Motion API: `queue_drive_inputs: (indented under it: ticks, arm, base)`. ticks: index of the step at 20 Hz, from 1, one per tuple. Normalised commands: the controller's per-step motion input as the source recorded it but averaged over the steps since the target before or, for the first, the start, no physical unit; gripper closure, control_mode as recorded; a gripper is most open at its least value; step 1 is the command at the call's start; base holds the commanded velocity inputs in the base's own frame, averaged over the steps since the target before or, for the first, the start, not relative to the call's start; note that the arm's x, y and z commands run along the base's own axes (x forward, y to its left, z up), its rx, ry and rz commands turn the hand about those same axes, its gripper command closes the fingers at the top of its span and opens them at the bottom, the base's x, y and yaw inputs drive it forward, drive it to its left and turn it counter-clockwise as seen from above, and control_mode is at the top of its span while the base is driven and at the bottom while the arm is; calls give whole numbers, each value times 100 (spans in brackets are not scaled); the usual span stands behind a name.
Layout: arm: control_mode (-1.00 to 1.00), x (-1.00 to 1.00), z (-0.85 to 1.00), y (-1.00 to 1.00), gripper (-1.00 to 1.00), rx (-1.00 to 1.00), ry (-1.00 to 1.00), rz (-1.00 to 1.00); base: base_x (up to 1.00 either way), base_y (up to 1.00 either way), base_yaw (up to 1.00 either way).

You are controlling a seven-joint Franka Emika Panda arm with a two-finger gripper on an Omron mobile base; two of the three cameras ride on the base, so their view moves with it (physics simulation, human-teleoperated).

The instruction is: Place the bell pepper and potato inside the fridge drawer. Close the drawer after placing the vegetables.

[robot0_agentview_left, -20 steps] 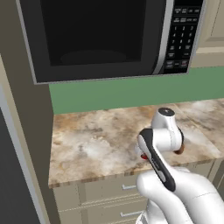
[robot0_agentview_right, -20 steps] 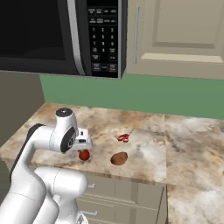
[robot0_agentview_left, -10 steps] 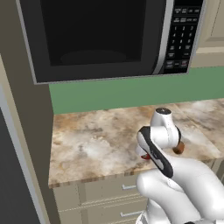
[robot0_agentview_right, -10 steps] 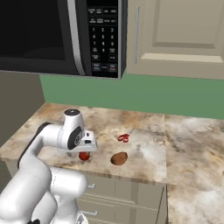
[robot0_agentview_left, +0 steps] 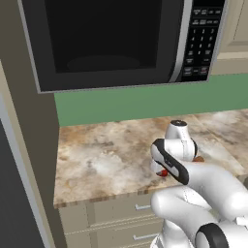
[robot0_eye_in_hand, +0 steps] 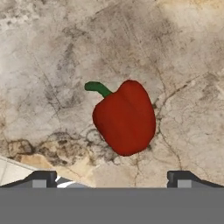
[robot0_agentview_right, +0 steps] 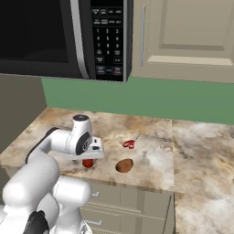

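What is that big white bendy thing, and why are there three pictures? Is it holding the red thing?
The white thing is a robot arm with a two-finger gripper. Two cameras ride behind it, one on each side, so two pictures show the same kitchen counter from two sides. The third camera sits on the hand and looks straight down. On the counter lie a red bell pepper, a brown potato and small red scissors, under a microwave. It holds nothing yet: the gripper is open and hangs right above the pepper, with the two dark fingertips spread wide on either side.
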Motion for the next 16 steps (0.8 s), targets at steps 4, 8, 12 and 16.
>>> queue_drive_inputs:
  ticks: [4,8,12,16]
  arm:
    - [-100,21,-26,0,-100,0,0,8]
    - [-100,23,-23,0,-100,0,1,8]
    - [-100,17,-33,0,-100,0,2,9]
    - [-100,7,-29,0,-100,0,5,8]
  base:
    - [0,0,0]
    - [0,0,0]
    - [0,0,0]
    - [0,0,0]
